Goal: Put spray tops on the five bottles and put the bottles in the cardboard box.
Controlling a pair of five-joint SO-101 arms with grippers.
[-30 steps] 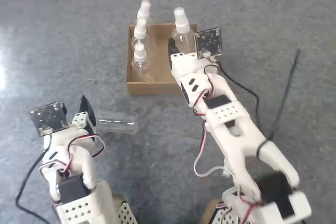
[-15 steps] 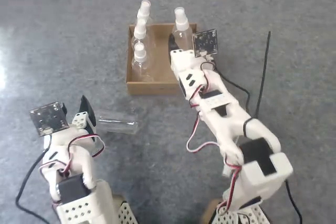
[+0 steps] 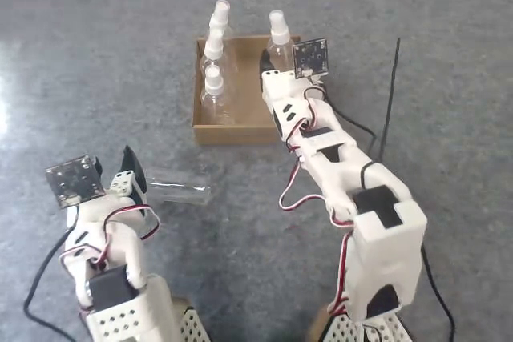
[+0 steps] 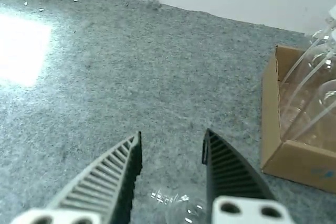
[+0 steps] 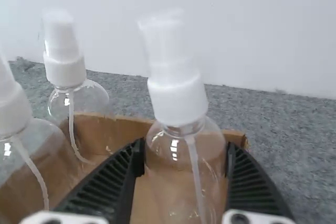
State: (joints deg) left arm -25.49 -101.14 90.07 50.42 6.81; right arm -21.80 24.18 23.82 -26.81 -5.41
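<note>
The cardboard box lies at the table's far middle, with three clear bottles with white spray tops standing along its left side. A fourth topped bottle stands upright at the box's far right corner, and my right gripper is shut on its body. Whether it rests on the box floor is hidden. A topless clear bottle lies on its side on the grey felt. My left gripper is open just beside its neck end.
Grey felt covers the table, with open room left of the box and between the arms. A black cable runs along the right arm's side. A white wall rises behind the box.
The right arm has stretched farther out, carrying the topped bottle toward the box's far right corner. The left arm and the lying bottle have stayed put.
</note>
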